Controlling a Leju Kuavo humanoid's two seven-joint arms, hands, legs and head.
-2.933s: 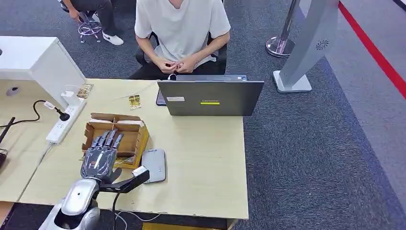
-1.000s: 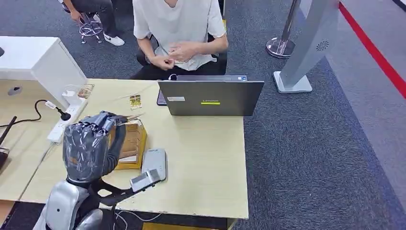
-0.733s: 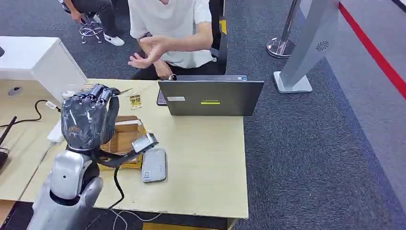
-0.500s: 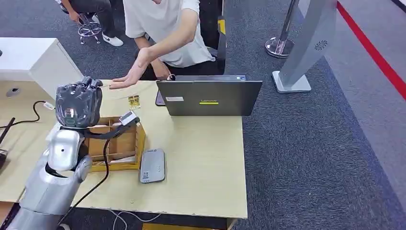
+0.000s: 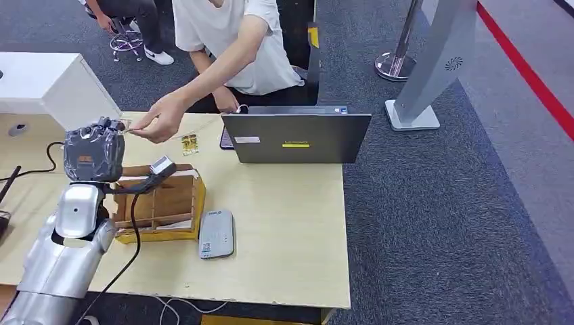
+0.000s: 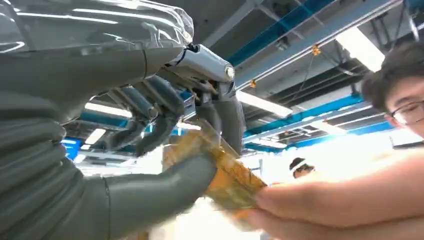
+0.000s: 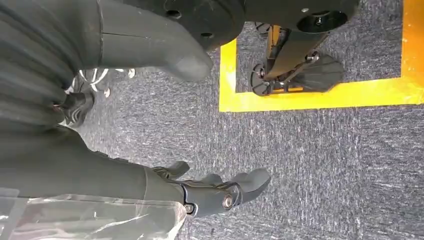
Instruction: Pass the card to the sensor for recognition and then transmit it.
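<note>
Table (image 5: 284, 223): pale wood, long, with grey carpet around it. A person (image 5: 237, 40) in a white shirt sits at the far side, leaning forward with one arm stretched over the tabletop.

Laptop (image 5: 296, 137): grey, open, its lid back facing the robot, at the far edge in front of the person.

Left arm (image 5: 64, 250): silver, raised from the near left corner, wrist up over the table's left part.

Cardboard box (image 5: 162, 203): open, with dividers, just beside the raised arm.

Left hand (image 5: 93, 152): held above the box's far left corner, fingers curled. In the left wrist view the thumb and fingers (image 6: 165, 185) pinch a yellowish card (image 6: 225, 175); the person's hand (image 5: 159, 120) has its fingertips on the card's other end, so both hold it at once.

Right hand (image 7: 210, 192): hanging over carpet beside a yellow floor line, fingers spread loosely, holding nothing.

Sensor (image 5: 216, 233): a flat grey device lying on the table just beside the box's near right corner, well apart from the card.

Power strip (image 5: 84, 177): white, partly hidden behind the left hand.
</note>
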